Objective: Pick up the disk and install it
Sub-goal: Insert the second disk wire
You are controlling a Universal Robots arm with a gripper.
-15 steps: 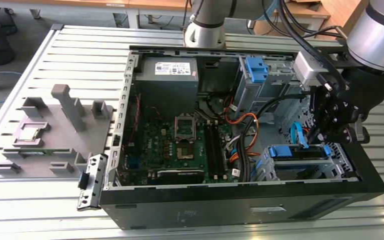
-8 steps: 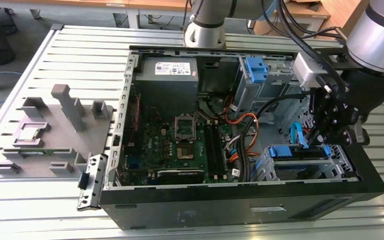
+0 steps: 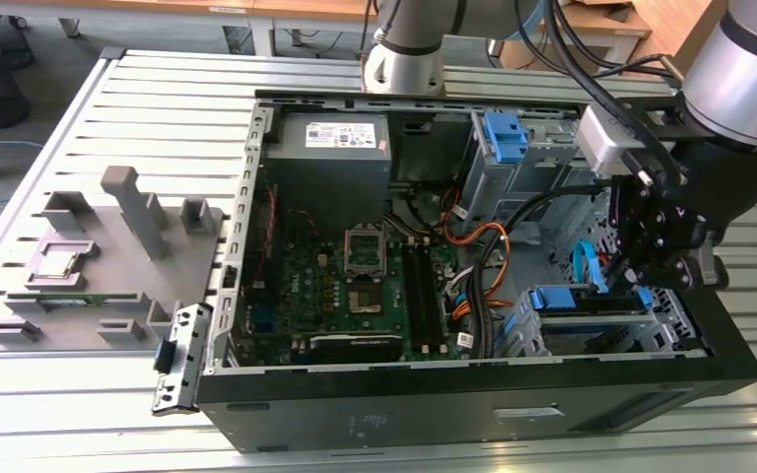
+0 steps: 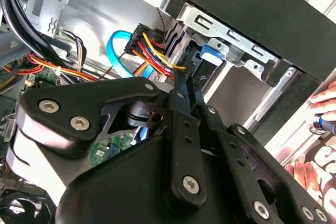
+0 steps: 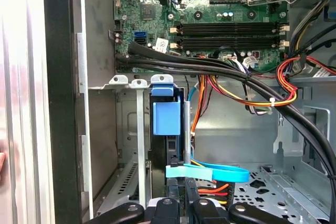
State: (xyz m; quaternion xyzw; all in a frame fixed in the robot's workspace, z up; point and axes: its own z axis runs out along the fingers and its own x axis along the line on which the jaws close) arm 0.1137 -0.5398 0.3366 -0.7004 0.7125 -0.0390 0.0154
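The disk (image 3: pixel 586 301) stands on edge in the lower drive cage at the front corner of the open computer case (image 3: pixel 484 394), on the exterior view's right. Its blue bracket (image 5: pixel 167 116) and silver side show in the first wrist view. My gripper (image 3: pixel 639 284) hangs right over the cage. Its black fingers (image 4: pixel 181 124) run close together, and the gripper (image 4: pixel 182 80) ends at the disk's rear end, beside the blue tab (image 4: pixel 210 53). The gripper (image 5: pixel 184 199) looks shut there. I cannot tell whether it pinches the disk or only touches it.
A light blue cable (image 5: pixel 210 172) and orange, red and yellow wires (image 5: pixel 231 90) crowd the cage. The motherboard (image 3: pixel 366 276) and power supply (image 3: pixel 332 138) fill the case. A grey fixture (image 3: pixel 103 266) lies at the exterior view's left. A person's hand (image 4: pixel 321 119) is just outside the case.
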